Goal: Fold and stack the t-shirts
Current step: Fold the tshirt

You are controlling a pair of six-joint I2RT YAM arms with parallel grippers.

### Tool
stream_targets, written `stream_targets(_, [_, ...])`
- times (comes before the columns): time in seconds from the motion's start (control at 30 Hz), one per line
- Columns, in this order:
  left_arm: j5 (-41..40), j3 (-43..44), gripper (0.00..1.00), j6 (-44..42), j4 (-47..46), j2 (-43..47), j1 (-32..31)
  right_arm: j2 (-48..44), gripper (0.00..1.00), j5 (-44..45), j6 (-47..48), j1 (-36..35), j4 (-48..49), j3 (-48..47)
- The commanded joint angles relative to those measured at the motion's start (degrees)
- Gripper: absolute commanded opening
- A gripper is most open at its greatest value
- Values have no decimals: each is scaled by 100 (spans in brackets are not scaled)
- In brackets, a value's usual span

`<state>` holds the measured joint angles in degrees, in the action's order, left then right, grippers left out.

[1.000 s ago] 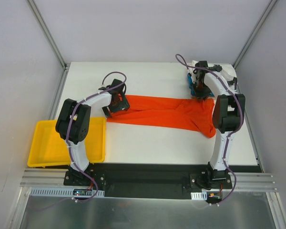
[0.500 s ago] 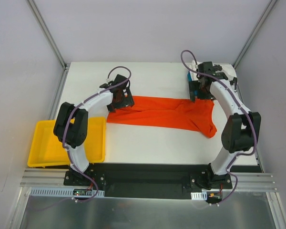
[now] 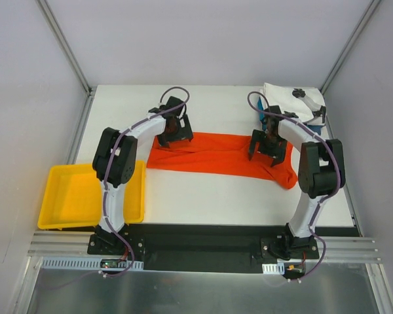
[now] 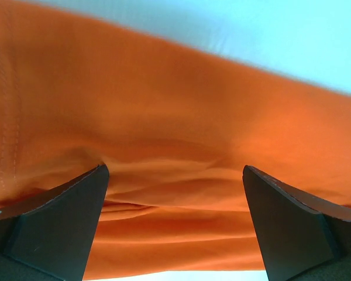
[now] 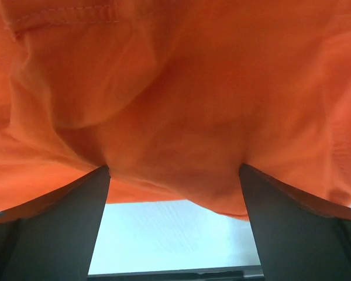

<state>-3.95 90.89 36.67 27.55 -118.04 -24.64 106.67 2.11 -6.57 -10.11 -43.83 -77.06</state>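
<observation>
The orange-red t-shirt (image 3: 216, 154) lies as a long crumpled band across the middle of the table. My left gripper (image 3: 173, 131) is open over the shirt's back left part; its wrist view shows wide-apart fingers (image 4: 58, 222) with wrinkled orange cloth (image 4: 175, 134) between them. My right gripper (image 3: 267, 147) is open over the shirt's right part; its wrist view shows orange cloth (image 5: 175, 88) and bare table between the fingers (image 5: 292, 222). The white t-shirt with black marks (image 3: 293, 101) lies bunched in the back right corner, with a bit of teal-blue cloth (image 3: 318, 124) at its near edge.
A yellow plastic tray (image 3: 56, 196) sits on the table's front left corner, beside the left arm's base. Grey walls with metal frame posts close in the table on the left, back and right.
The left gripper moved back and right along the orange shirt's left end. The right gripper moved from the white shirt in the back right corner forward onto the orange shirt's right part.
</observation>
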Motion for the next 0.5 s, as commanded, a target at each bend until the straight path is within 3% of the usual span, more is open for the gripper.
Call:
stream_targets(0.0, [385,-387,99,60,163,-9,39,213,96,-922,-766,70,340,-2])
stream_targets(0.27, [921,-2257,99,341,128,1105,-242,898,96,-1520,-434,-210,359,-687])
stream_targets(0.47, [1387,-3260,99,683,119,1897,-962,1399,97,-1582,330,-561,-98,-1530])
